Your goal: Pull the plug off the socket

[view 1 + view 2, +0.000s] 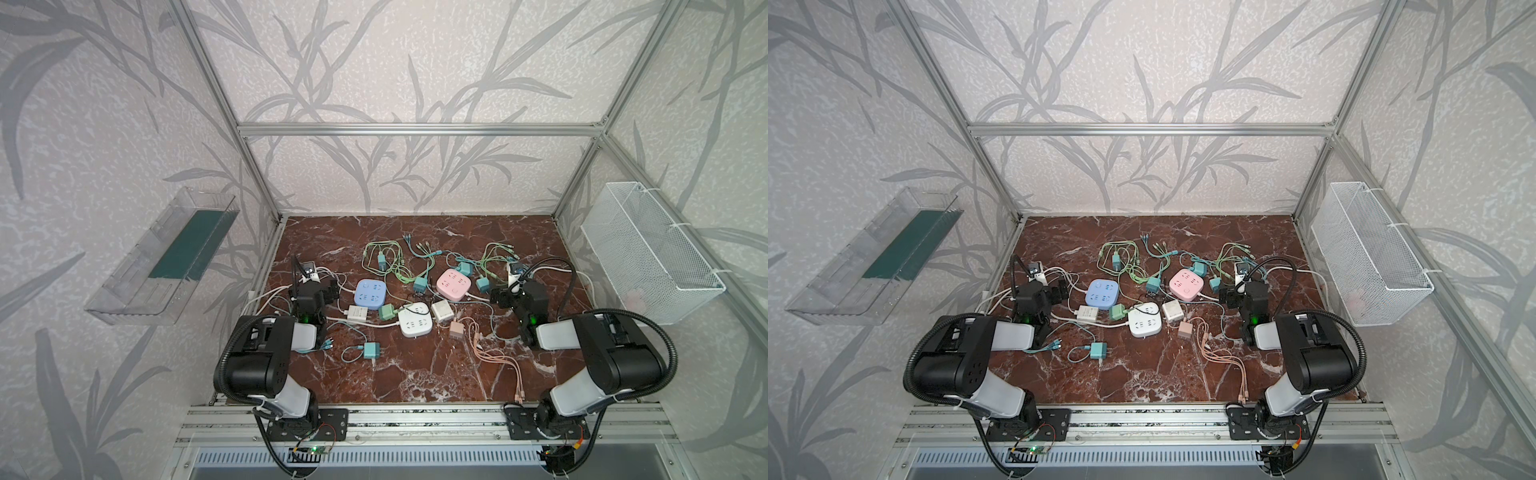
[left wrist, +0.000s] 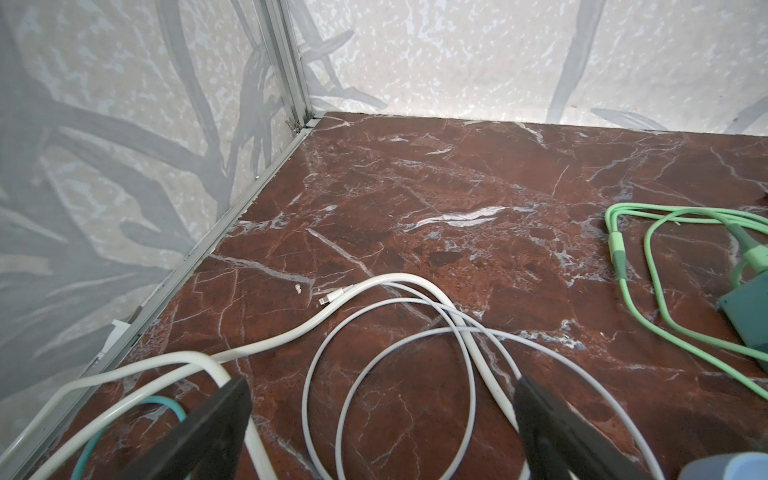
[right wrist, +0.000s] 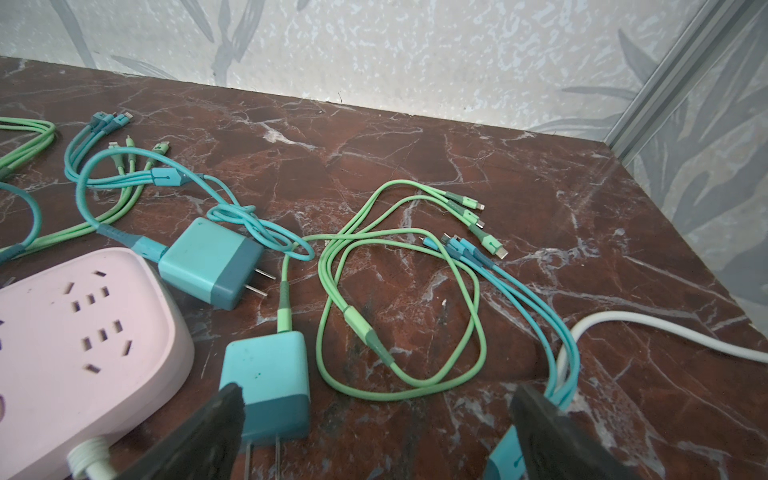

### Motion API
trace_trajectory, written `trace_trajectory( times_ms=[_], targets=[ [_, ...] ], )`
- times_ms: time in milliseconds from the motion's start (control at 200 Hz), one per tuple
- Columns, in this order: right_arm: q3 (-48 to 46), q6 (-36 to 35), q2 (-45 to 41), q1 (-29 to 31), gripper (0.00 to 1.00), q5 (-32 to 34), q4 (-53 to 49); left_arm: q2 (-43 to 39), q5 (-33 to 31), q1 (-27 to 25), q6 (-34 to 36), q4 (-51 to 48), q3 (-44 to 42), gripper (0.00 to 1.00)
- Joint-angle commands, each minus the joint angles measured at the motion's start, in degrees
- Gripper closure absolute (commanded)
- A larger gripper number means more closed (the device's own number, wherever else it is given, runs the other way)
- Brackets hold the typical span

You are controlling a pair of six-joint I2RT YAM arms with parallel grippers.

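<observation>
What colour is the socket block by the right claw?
The socket block is pink, clearest in the right wrist view.

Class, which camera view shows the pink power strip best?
The right wrist view: the pink power strip sits close, its socket holes distinct, though its edge is cropped. Both top views show it whole but small. The left wrist view misses it.

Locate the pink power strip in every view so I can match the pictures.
In a top view: pink power strip, right of centre.
In a top view: same spot, right of centre.
Left wrist: not in it.
Right wrist: close up, partly cut off by the frame.
Shared landmark: the unplugged teal charger beside its far edge.
</observation>
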Motion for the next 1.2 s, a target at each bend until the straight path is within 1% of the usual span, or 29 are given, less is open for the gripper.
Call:
trace_trajectory(
  times_ms=[0, 1195],
  targets=[
    [0.8, 0.0, -0.2, -0.3, 0.01, -0.1, 1.5, 0.6, 0.7, 0.3, 0.1, 2.3, 0.4, 0.01],
    [0.8, 0.0, -0.2, -0.3, 0.01, 0.0, 1.5, 0.5, 0.6, 0.3, 0.2, 2.0, 0.5, 0.01]
  ],
)
